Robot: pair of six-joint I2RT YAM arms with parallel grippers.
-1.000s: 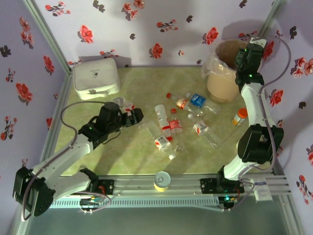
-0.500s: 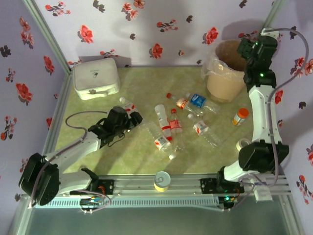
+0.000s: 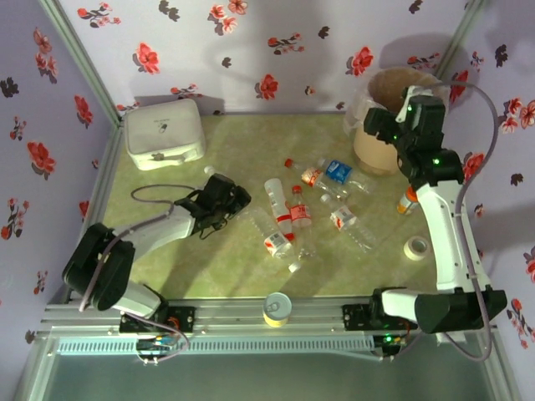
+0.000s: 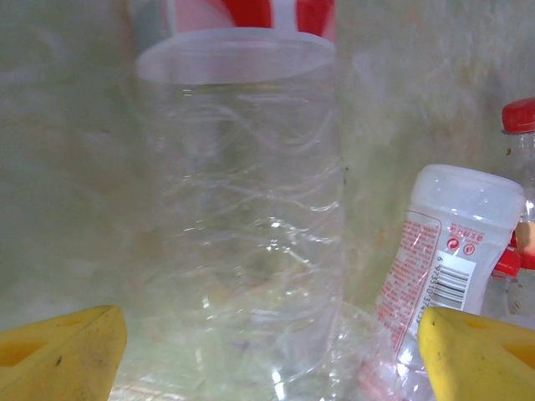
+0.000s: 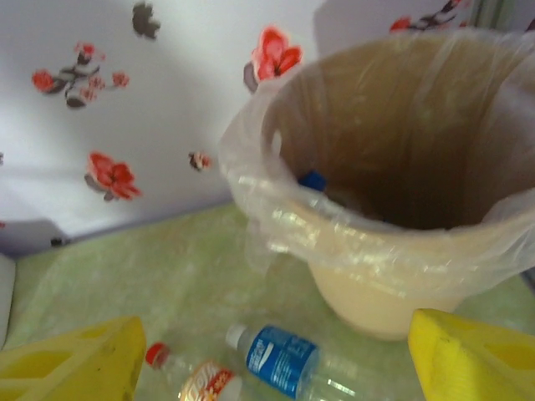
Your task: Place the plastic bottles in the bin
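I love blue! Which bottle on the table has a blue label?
The clear plastic white-capped bottle lying close to the round beige bin; the others' labels look red.

My left pincer (image 4: 267, 363) has yellow fingers (image 4: 58, 351), and so has my right pincer (image 5: 272, 359). The desk (image 3: 167, 259) is mottled yellow-green; the walls (image 3: 276, 42) are lilac with red and dark flowers. The bin (image 5: 376, 292) is beige under a clear liner. The blue-labelled bottle (image 5: 280, 357) has a white cap; the red-labelled bottle (image 4: 439, 259) shows white too, with a black barcode. The box (image 3: 164, 134) is white.
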